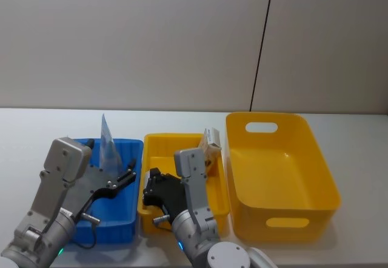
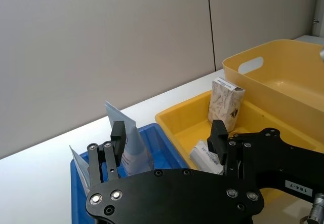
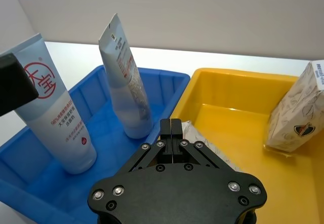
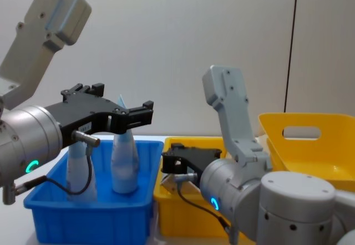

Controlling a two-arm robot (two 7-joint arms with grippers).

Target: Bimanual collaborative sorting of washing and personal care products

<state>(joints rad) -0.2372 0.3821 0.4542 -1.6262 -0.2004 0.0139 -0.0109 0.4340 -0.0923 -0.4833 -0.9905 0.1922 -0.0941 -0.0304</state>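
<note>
Two pale blue tubes [image 3: 50, 102] [image 3: 124, 82] stand upright in the blue bin [image 3: 167, 79], crimped ends up. In the head view one tube [image 1: 109, 142] rises behind my left arm. My left gripper [image 2: 168, 132] hovers open above the blue bin, with a tube [image 2: 129, 143] just beyond its fingers and untouched. A white patterned carton [image 1: 211, 144] leans in the back corner of the small yellow bin [image 1: 173, 137]. My right gripper [image 3: 172, 133] is shut, low over that bin, above a flat silvery packet [image 3: 192, 133]. From the chest the left gripper [image 4: 119, 111] and the right gripper [image 4: 168, 164] show side by side.
A large yellow bin [image 1: 267, 115] with handle cut-outs stands right of the small one. All three bins sit close together on a white table [image 1: 36, 125], with a grey wall behind.
</note>
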